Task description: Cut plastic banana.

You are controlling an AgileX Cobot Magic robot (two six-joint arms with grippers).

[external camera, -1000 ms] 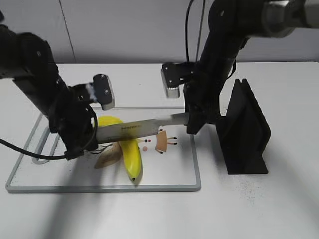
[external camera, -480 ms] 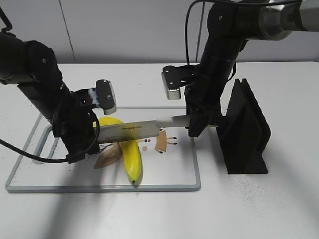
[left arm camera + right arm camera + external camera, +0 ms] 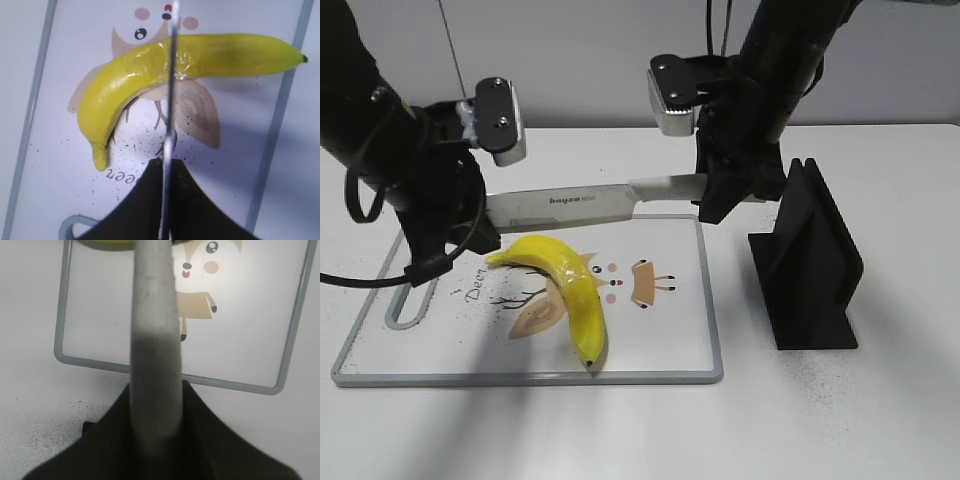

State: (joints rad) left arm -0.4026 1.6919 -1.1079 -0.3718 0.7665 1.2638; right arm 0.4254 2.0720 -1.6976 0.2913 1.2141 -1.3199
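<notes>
I hold the knife (image 3: 590, 203) level in the air above the cutting board (image 3: 660, 355), my right gripper (image 3: 725, 195) clamped on the handle end and my left gripper (image 3: 460, 215) pinched on the blade's far end. The banana (image 3: 565, 285) lies on the board below the blade, clear of it, curving from its stem near the left toward its dark tip at the board's front edge. From my left wrist the blade's edge crosses the banana's middle, where a seam or glossy patch shows.

To cut well, I judge I should keep both ends of the blade at one height, lower them together, and keep the edge square across that middle seam. Uneven pressure would likely roll the banana or push it sideways on the smooth board, so a straight downward press seems better than sawing.

The blade carries a small dark printed word, too fine for me to read surely. The board shows a cartoon deer, with the word "Deer" beside the left end. A black knife stand (image 3: 810, 265) sits right of the board.
</notes>
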